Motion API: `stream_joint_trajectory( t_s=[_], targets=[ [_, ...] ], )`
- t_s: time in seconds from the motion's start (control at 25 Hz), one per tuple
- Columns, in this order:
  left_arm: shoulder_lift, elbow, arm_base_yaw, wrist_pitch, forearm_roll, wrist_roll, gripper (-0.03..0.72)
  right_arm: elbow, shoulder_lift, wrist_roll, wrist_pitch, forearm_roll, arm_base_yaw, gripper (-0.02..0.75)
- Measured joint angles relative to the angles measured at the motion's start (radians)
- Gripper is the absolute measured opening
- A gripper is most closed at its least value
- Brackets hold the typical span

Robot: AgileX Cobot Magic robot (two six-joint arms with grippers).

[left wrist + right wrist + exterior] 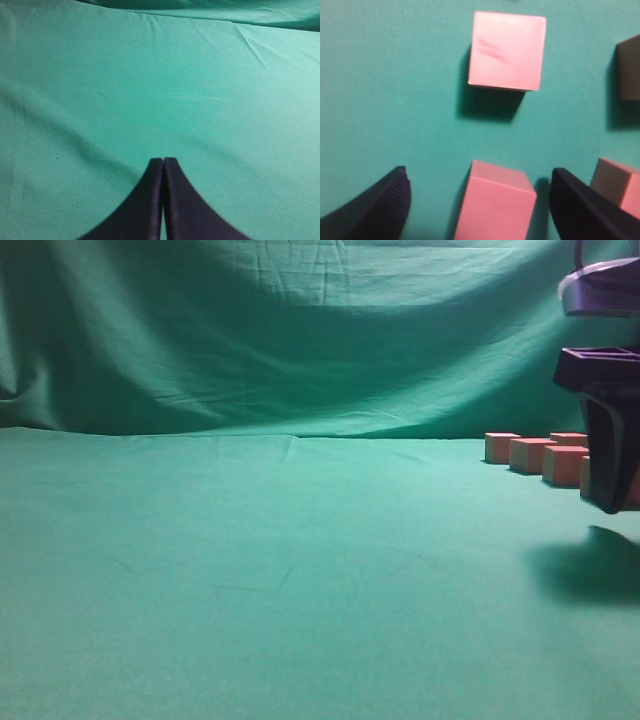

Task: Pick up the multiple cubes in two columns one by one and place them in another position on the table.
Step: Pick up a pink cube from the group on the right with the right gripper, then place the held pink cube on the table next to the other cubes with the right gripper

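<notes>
Green cloth everywhere: a wrinkled backdrop [300, 330] hangs behind and the table [250, 580] runs wide and bare across the exterior view until, far at that view's right, we reach the cubes [530, 454], a short row of pinkish-red blocks with tan shaded sides, partly hidden by the dark gripper hanging just above the cloth beside them. Over on the left wrist view, the left gripper [163, 162] is clenched on nothing, fingertips pressed together over plain cloth, no cube near it. On the right wrist view, the right gripper [480, 195] is spread wide, and the nearest cube [495, 202] sits between its two fingers, touched by neither; another cube [506, 50] lies beyond it, and two more peek in at the right edge. We judge these as light, rigid, matte blocks, not fragile and not very slippery, so a square pinch on two opposite flat faces, low and centred, should hold. The cloth may drag or bunch beneath. We read no brand, label or writing, only a faint scuff on the farther cube's top.
</notes>
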Motion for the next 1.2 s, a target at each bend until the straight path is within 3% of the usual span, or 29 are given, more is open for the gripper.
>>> stream_joint_trajectory(
  t_s=[0.04, 0.24, 0.28, 0.48, 0.68, 0.92, 1.2],
  targets=[
    [0.0, 0.0, 0.0, 0.0, 0.0, 0.0, 0.0, 0.0, 0.003, 0.0, -0.002, 0.0, 0.0, 0.524],
    [0.0, 0.0, 0.0, 0.0, 0.0, 0.0, 0.0, -0.002, 0.021, 0.0, 0.003, 0.0, 0.0, 0.262],
    [0.0, 0.0, 0.0, 0.0, 0.0, 0.0, 0.0, -0.007, 0.021, 0.0, 0.014, 0.0, 0.0, 0.249],
    [0.0, 0.0, 0.0, 0.0, 0.0, 0.0, 0.0, -0.111, 0.01, -0.013, 0.133, 0.0, 0.001, 0.261],
    [0.0, 0.0, 0.0, 0.0, 0.0, 0.0, 0.0, -0.332, 0.004, -0.226, 0.357, 0.086, 0.01, 0.261],
    [0.0, 0.0, 0.0, 0.0, 0.0, 0.0, 0.0, -0.575, 0.055, -0.496, 0.403, 0.165, 0.105, 0.261],
    [0.0, 0.0, 0.0, 0.0, 0.0, 0.0, 0.0, -0.805, 0.302, -0.597, 0.505, 0.167, 0.198, 0.261]
  ],
)
